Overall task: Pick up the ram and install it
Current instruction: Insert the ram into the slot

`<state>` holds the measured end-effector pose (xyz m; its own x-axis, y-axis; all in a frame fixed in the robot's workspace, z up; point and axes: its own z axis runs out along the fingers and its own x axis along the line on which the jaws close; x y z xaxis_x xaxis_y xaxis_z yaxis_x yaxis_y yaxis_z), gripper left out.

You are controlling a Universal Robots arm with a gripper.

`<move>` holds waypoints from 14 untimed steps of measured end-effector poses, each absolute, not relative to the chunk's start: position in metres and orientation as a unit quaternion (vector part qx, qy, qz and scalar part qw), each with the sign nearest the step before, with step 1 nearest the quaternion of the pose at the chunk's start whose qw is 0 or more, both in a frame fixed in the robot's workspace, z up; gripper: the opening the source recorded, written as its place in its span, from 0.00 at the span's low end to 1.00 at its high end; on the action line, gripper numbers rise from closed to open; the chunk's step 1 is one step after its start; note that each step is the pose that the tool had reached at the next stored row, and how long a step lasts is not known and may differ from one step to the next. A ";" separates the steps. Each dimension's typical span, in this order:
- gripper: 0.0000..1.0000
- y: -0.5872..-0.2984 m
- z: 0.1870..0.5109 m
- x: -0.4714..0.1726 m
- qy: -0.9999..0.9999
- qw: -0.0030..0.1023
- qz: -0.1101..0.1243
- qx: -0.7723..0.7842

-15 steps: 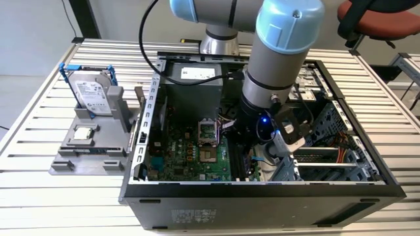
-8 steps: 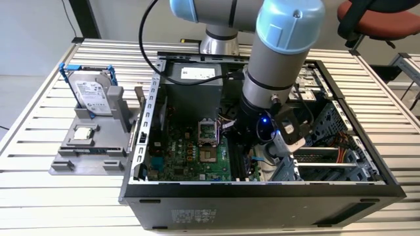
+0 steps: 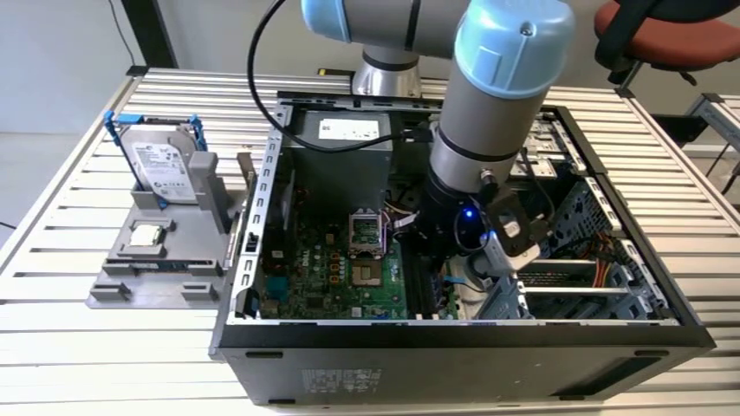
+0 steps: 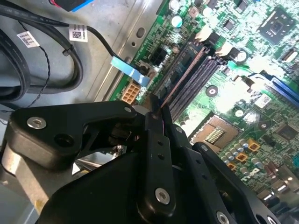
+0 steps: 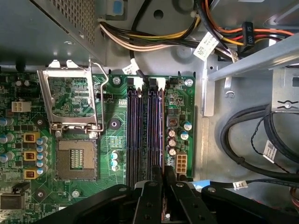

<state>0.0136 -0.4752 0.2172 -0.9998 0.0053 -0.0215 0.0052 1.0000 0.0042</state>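
— Where is the arm?

— In the exterior view the grey and pale-blue robot arm reaches down into the open black computer case (image 3: 463,342), which lies on its side on the slatted metal worktop (image 3: 69,373). The black two-fingered gripper (image 3: 445,269) is low inside the case, over the large green motherboard (image 3: 335,277), near the board's edge towards the drive bays.

— What are the jaws doing?

— In both wrist views the two black fingers (image 5: 150,198) are drawn almost together, with a thin dark edge pinched between them. That edge is the long, flat, dark ram stick (image 4: 180,79), seen edge-on in the second wrist view, running forward from the fingertips with a coppery line along it.

— And where does the stick sit against the board?

— It lies in line with the row of long black memory slots (image 5: 145,135), over the slot on the side nearest the small round capacitors (image 5: 172,140). Whether it is fully seated I cannot tell.

— Anything else about?

— Outside the case, towards the worktop's edge at the exterior view's left, a silver hard drive in a blue frame (image 3: 162,160) stands upright on a grey plastic fixture (image 3: 156,260).
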 end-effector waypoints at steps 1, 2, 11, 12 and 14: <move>0.00 -0.475 0.217 0.014 1.000 0.011 0.002 0.003; 0.00 -0.475 0.217 0.014 1.000 0.011 0.002 0.003; 0.00 -0.475 0.217 0.012 1.000 0.010 0.002 0.003; 0.00 -0.475 0.217 0.012 1.000 0.009 0.002 0.003; 0.00 -0.475 0.216 0.012 1.000 0.009 0.002 0.003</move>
<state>0.0117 -0.4751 0.2157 -0.9998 0.0053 -0.0172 0.0053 1.0000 0.0042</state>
